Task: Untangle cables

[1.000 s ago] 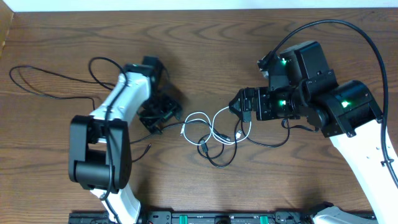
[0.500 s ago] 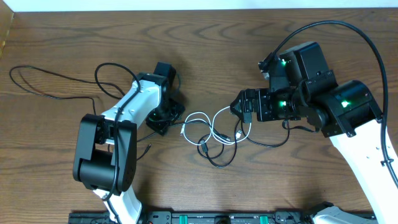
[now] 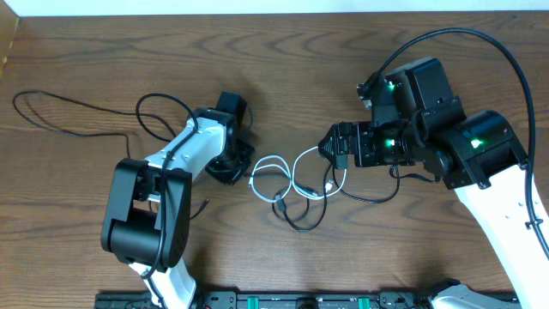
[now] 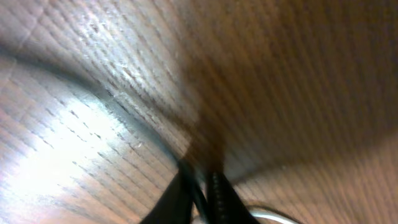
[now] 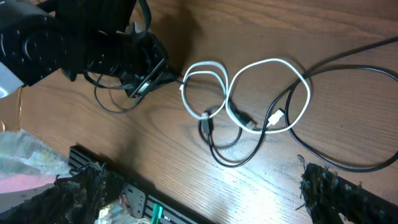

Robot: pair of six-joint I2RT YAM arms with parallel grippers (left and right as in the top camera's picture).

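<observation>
Wooden table (image 3: 300,51), left claw (image 4: 198,183) tight around a black cable (image 3: 77,133), right claw (image 3: 333,150) wide open.

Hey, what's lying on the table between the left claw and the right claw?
The tangle: loops of the white cable crossed by a black cable. The overhead view shows it best.

White cable (image 5: 211,63), black cables (image 5: 233,163), brown wood-grain table (image 3: 283,69), white-and-black arm (image 3: 184,146), green lights (image 3: 477,143)

I look straight down on the table (image 3: 283,77) from overhead. The left wrist view is pressed close and blurred. The right wrist view shares the white cable (image 5: 272,60), centre frame.
</observation>
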